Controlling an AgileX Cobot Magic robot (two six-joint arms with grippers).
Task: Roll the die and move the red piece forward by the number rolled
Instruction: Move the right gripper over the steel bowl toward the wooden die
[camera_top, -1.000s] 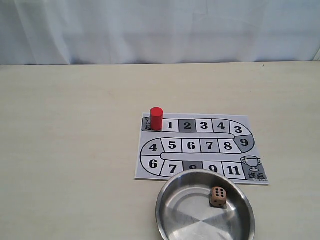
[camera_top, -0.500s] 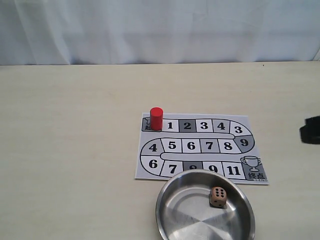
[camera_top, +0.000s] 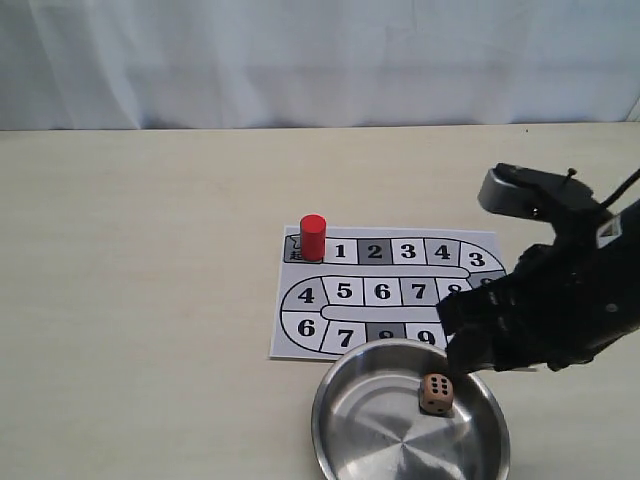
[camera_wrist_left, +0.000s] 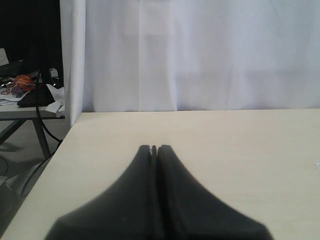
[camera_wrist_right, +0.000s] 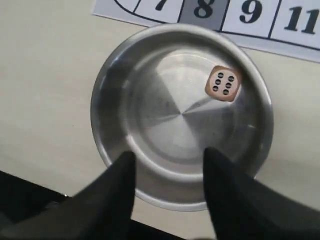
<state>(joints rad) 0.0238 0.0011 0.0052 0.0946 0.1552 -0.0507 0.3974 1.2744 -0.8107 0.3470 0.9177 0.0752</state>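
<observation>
The red piece (camera_top: 313, 237) stands upright on the start square at the top-left corner of the numbered board (camera_top: 283, 345). The die (camera_top: 435, 393) lies inside a steel bowl (camera_top: 320, 415) in front of the board, right of the bowl's middle. In the right wrist view the die (camera_wrist_right: 223, 83) shows six dots on top. My right gripper (camera_top: 462, 330) (camera_wrist_right: 169, 156) hangs open and empty above the bowl's rim (camera_wrist_right: 97, 107), apart from the die. My left gripper (camera_wrist_left: 154, 148) is shut on nothing above bare table, outside the exterior view.
The right arm covers the right end of the board, over the squares near 9 and 11. A white curtain runs along the table's far edge. The left wrist view shows the table's side edge and a cluttered desk (camera_wrist_left: 25, 92) beyond it.
The right arm has come in from the right edge and moved left over the board's end to the bowl. The die and the red piece have stayed put.
</observation>
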